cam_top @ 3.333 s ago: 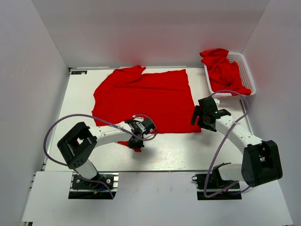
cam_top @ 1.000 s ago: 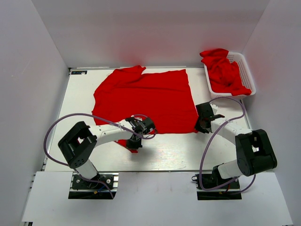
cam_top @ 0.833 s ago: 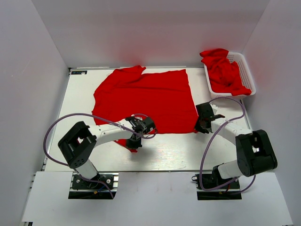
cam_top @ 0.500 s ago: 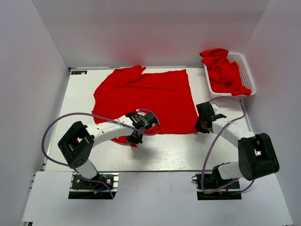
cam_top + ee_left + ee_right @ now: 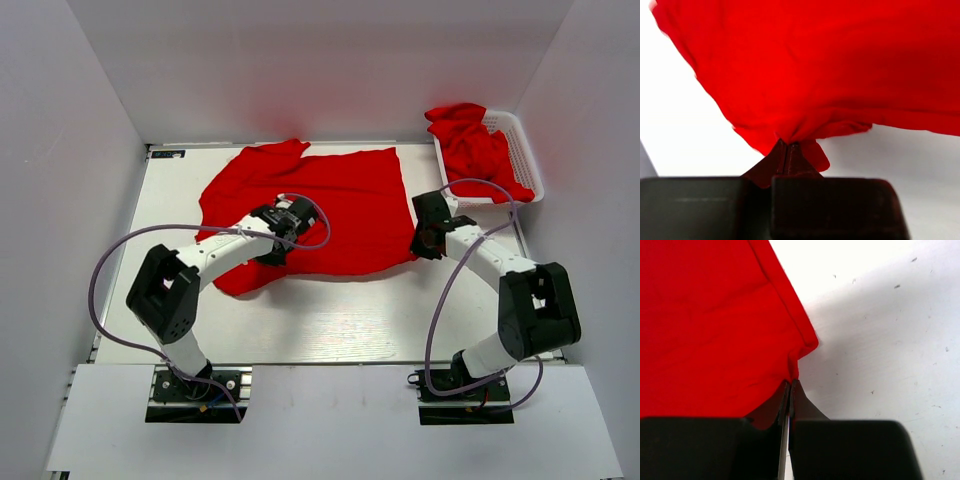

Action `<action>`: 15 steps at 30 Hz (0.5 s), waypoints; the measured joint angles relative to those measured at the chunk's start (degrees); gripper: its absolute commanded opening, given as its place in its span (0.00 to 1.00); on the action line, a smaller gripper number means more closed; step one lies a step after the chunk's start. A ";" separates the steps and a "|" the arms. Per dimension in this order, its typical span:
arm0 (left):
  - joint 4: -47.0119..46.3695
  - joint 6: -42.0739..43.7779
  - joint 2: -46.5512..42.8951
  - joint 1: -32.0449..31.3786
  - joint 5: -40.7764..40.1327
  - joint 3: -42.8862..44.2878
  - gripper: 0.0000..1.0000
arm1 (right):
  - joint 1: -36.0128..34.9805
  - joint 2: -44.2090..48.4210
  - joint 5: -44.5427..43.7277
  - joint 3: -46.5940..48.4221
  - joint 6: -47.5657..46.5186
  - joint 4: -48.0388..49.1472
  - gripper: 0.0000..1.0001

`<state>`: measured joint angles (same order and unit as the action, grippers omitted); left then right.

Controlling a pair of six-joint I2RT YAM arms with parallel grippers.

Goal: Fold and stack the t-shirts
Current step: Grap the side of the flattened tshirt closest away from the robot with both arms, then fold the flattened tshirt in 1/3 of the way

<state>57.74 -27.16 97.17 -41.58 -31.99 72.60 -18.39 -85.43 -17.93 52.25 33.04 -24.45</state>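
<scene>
The step in hand looked like the 1st fold of the spread t-shirt (image 5: 340,195), which lay across the far half of the table (image 5: 350,320), its far hem close to the far edge. The left pincer (image 5: 786,148) was clamped tight on a bunched pinch of the near hem, the cloth hanging from it in a gathered peak. The right pincer (image 5: 790,385) was likewise closed on the shirt's near right corner, gripping right at the stitched hem. In the top view the left pincer (image 5: 270,248) sat further over the cloth than the right pincer (image 5: 425,243), so the near hem ran uneven.

The next move probably called for both pincers to travel together toward the far edge, keeping the hem level and taut, then lay it down flat.

Open room lay along the near edge. It was tighter at the far right corner, where the white basket (image 5: 530,160) stood with more t-shirts (image 5: 475,150), just beside the right arm's path.
</scene>
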 measured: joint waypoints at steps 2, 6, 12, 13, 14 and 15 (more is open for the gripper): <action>-2.16 3.85 0.02 1.40 -0.09 0.28 0.00 | 0.00 -0.66 -0.42 1.38 -0.15 -0.76 0.00; -8.24 13.05 0.48 3.28 0.55 2.01 0.00 | 0.02 -2.64 -0.98 5.16 -0.52 -2.25 0.00; -16.96 26.03 3.34 5.99 1.77 5.62 0.00 | 0.04 -6.75 -1.46 10.62 -1.18 -3.10 0.00; -18.03 27.93 3.78 6.54 1.81 5.84 0.00 | 0.04 -7.32 -1.49 11.30 -1.40 -3.32 0.00; -19.04 29.64 4.26 6.99 1.86 5.90 0.00 | 0.07 -7.87 -1.51 12.04 -1.62 -3.67 0.00; -19.71 31.28 4.74 7.45 1.86 6.12 0.00 | 0.07 -8.44 -1.53 12.79 -1.81 -4.00 0.00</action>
<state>38.02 4.12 101.91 -34.13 -30.13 78.72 -18.33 -93.86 -19.46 65.04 31.22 -28.45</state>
